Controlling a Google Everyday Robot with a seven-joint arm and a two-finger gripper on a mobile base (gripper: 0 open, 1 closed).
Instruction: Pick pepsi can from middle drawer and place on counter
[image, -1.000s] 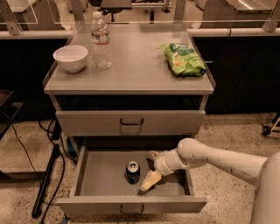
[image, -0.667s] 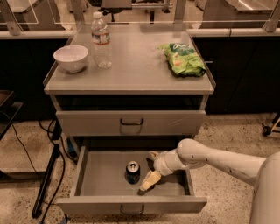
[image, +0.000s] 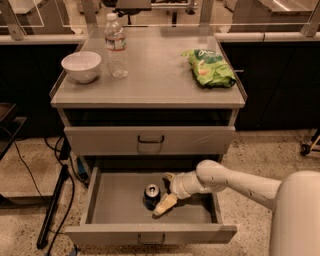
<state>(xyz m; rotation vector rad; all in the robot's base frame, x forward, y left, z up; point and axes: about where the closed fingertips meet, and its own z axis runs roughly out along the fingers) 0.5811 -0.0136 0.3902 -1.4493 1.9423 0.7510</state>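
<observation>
The pepsi can (image: 151, 195), dark blue with a silver top, stands upright in the open middle drawer (image: 116, 202), near its centre. My gripper (image: 163, 194) reaches into the drawer from the right and sits just to the right of the can. Its fingers (image: 165, 203) are spread open, one toward the drawer's front and one toward its back, with the can at their tips and not clasped. The grey counter (image: 155, 80) is the cabinet top above.
On the counter stand a white bowl (image: 81, 66) and a clear water bottle (image: 116, 45) at the left, and a green chip bag (image: 209, 67) at the right. The upper drawer (image: 150, 140) is shut. Black cables and a stand (image: 52, 205) lie on the floor at the left.
</observation>
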